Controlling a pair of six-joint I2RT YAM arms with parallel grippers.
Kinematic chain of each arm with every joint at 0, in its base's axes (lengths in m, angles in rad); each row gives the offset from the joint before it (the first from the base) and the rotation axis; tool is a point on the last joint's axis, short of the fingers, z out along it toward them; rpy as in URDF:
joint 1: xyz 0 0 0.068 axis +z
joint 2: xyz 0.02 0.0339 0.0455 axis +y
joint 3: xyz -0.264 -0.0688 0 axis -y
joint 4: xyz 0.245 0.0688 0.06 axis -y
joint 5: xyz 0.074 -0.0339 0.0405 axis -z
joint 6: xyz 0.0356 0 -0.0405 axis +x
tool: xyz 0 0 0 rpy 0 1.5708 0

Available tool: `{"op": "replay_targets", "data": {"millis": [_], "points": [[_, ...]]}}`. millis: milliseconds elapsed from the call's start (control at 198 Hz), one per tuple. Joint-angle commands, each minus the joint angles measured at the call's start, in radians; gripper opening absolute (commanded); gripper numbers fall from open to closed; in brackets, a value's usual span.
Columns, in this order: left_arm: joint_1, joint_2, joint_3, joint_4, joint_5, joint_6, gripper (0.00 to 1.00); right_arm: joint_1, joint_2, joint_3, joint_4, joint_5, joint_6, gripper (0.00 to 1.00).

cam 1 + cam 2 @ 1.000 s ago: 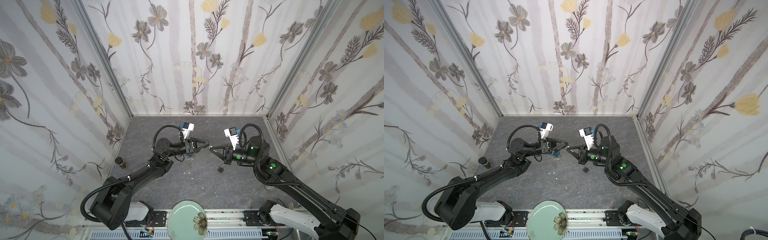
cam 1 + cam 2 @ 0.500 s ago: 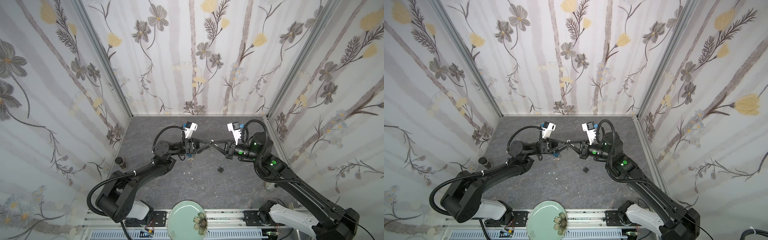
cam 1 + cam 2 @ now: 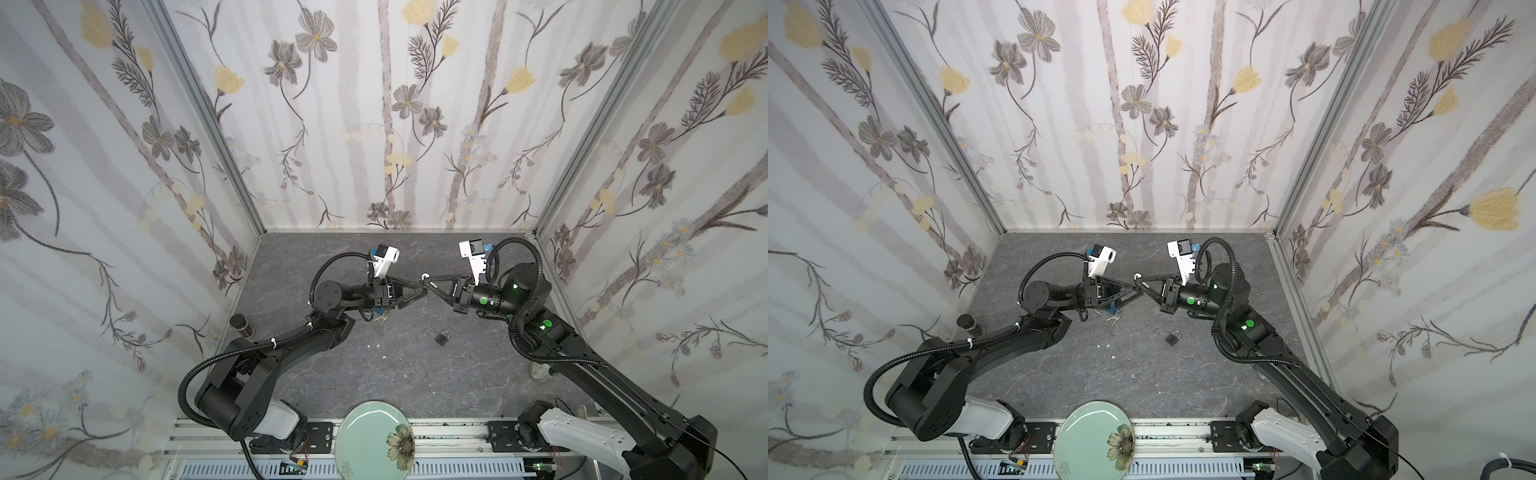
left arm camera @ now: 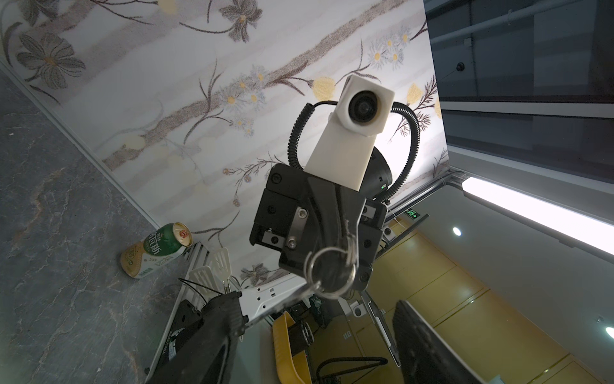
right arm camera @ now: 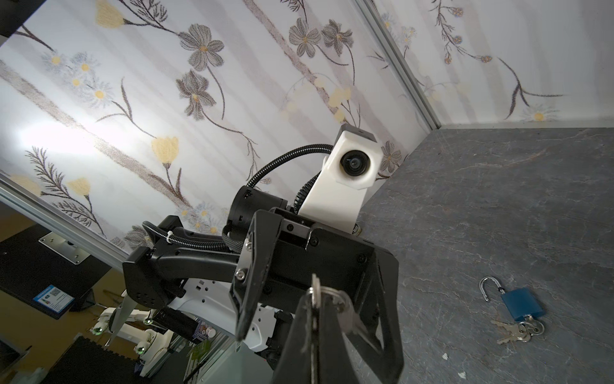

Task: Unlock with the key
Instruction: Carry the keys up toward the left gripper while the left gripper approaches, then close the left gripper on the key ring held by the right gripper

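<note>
My right gripper (image 3: 429, 286) (image 5: 312, 309) is shut on a silver key (image 5: 315, 292), held above the floor; its ring (image 4: 330, 272) carries a second key (image 5: 347, 319). My left gripper (image 3: 423, 288) (image 4: 315, 332) is open, its fingers (image 5: 252, 266) standing on either side of the right gripper's tip, apart from the key. A small dark padlock (image 3: 442, 337) (image 3: 1173, 337) lies on the grey floor below the right gripper. A blue padlock (image 5: 521, 304) with its shackle swung open lies under the left gripper, next to a bunch of keys (image 3: 382, 319).
A dark can (image 3: 242, 326) stands by the left wall. A green and white can (image 4: 156, 249) stands by the right wall. A green plate (image 3: 374, 432) sits at the front edge. Small white scraps (image 3: 376, 345) dot the floor (image 3: 415, 374).
Both grippers have come together at the middle, and the right one has brought the key between the left gripper's fingers. The left jaws narrowed a little, then widened again.
</note>
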Motion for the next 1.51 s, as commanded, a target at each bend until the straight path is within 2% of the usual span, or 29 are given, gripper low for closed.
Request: {"op": "replay_targets", "data": {"millis": [0, 635, 963, 1104, 1200, 1508], "points": [[-0.001, 0.0, 0.01, 0.053, 0.01, 0.0, 0.75, 0.002, 0.01, -0.014, 0.091, -0.032, 0.042, 0.0], [-0.001, 0.003, -0.006, 0.053, -0.003, -0.002, 0.32, -0.031, -0.051, -0.069, 0.093, 0.04, 0.044, 0.0], [0.0, 0.013, -0.004, 0.054, -0.002, -0.004, 0.14, -0.037, -0.065, -0.085, 0.108, 0.039, 0.057, 0.0], [-0.001, 0.018, -0.006, 0.055, -0.004, -0.007, 0.11, -0.037, -0.071, -0.091, 0.11, 0.043, 0.057, 0.0], [0.0, 0.019, -0.007, 0.055, -0.007, -0.008, 0.19, -0.037, -0.072, -0.094, 0.111, 0.039, 0.057, 0.0], [0.004, 0.026, -0.01, 0.055, -0.016, -0.01, 0.21, -0.038, -0.081, -0.103, 0.114, 0.035, 0.062, 0.0]]}}
